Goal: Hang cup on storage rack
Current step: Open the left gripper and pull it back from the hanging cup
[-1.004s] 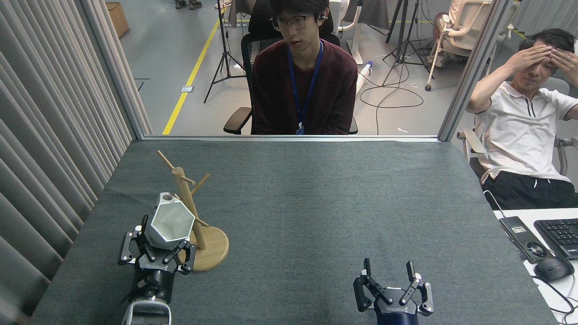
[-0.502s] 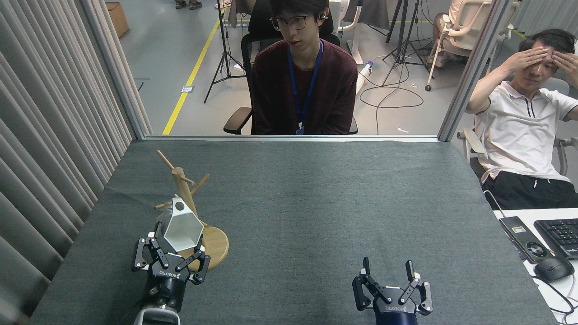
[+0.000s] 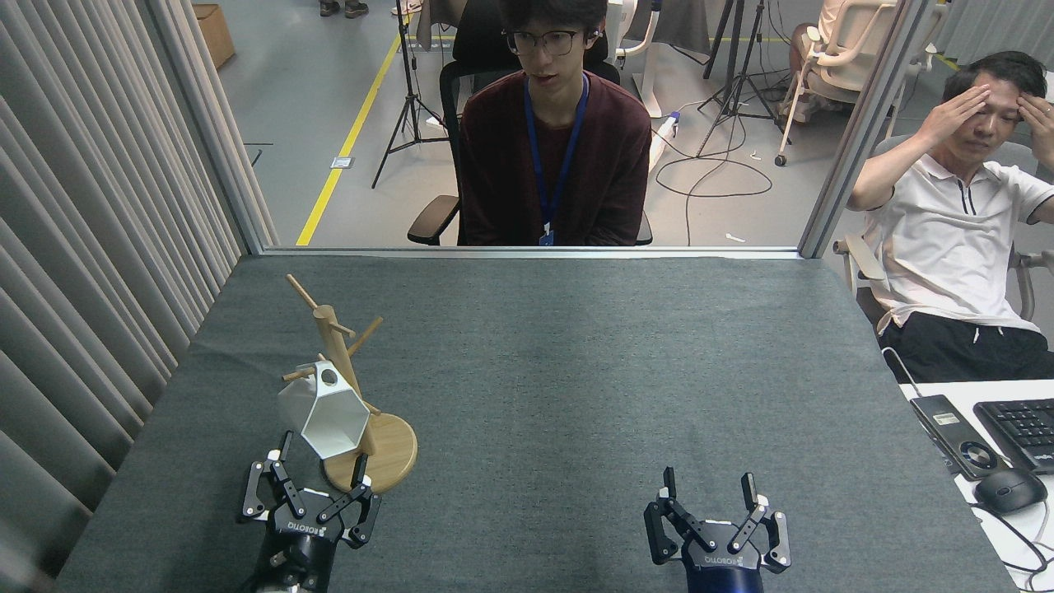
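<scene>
Release stage. The left gripper (image 3: 317, 476), jaws spread and empty, sits just below the white faceted cup (image 3: 324, 414); it should draw straight back, clear of the cup. The right gripper (image 3: 710, 492) rests open, holding nothing. Beyond, the cup appears hung by its holed tab on a lower peg of the wooden mug tree (image 3: 339, 346).

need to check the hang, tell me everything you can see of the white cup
The cup is white and matte-looking, faceted with a hexagonal outline, tapering to its base. A small flat tab with a round hole sticks up at its rim. It hangs tilted against the post of the wooden storage rack, at the level of a lower peg; whether the peg passes through the hole cannot be told. The left gripper sits open just below, not gripping it.
</scene>
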`<state>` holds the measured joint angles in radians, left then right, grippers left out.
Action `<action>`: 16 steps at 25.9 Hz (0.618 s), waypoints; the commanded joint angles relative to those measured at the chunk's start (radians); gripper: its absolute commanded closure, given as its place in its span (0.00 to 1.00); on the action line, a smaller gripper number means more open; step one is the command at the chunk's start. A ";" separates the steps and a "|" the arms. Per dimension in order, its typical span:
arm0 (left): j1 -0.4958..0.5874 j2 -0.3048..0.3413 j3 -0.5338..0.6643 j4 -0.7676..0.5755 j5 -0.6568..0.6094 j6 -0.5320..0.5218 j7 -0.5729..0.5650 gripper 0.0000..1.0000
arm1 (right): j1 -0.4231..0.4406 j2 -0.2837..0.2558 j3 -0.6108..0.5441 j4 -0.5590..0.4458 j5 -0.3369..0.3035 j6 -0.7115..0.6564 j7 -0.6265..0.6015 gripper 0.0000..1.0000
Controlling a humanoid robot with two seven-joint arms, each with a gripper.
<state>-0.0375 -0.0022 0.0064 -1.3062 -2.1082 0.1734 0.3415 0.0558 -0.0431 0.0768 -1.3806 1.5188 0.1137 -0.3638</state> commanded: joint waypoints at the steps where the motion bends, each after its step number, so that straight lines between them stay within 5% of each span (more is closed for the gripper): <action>1: 0.024 0.004 0.000 -0.005 0.005 -0.003 0.001 0.01 | -0.002 -0.006 0.001 0.000 0.000 -0.002 0.000 0.02; 6: 0.065 0.010 0.004 -0.053 0.043 -0.025 0.001 0.01 | 0.006 -0.011 0.006 -0.005 0.003 -0.003 0.000 0.02; 12: 0.140 0.018 0.037 -0.189 0.445 -0.247 -0.035 0.01 | 0.055 -0.035 0.008 -0.074 0.004 -0.039 0.000 0.02; 16: 0.194 0.018 0.041 -0.283 0.557 -0.296 -0.133 0.01 | 0.105 -0.047 0.006 -0.110 0.004 -0.040 0.000 0.02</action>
<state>0.1178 0.0157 0.0417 -1.5196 -1.6424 -0.0816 0.2597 0.1263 -0.0820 0.0838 -1.4627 1.5230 0.0778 -0.3694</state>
